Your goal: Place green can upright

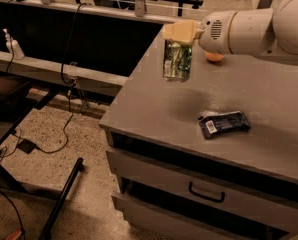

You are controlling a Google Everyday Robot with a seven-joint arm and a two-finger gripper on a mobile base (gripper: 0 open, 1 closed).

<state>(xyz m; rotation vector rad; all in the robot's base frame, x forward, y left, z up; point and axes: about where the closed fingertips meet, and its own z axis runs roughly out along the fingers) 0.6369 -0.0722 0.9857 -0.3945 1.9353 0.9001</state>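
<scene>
The green can [177, 60] hangs upright from my gripper [179, 33], silver base down, above the left part of the grey cabinet top [154, 109]. The gripper's tan fingers [180, 31] are shut on the can's top end. The can's base is above the surface, with a soft shadow on the top below and to its right. My white arm [249, 29] reaches in from the upper right.
An orange round fruit [215, 57] sits behind the arm on the cabinet top. A flat dark blue snack packet [224, 124] lies right of centre. The cabinet's left edge drops to a speckled floor with cables. Drawers [206, 194] are below the front edge.
</scene>
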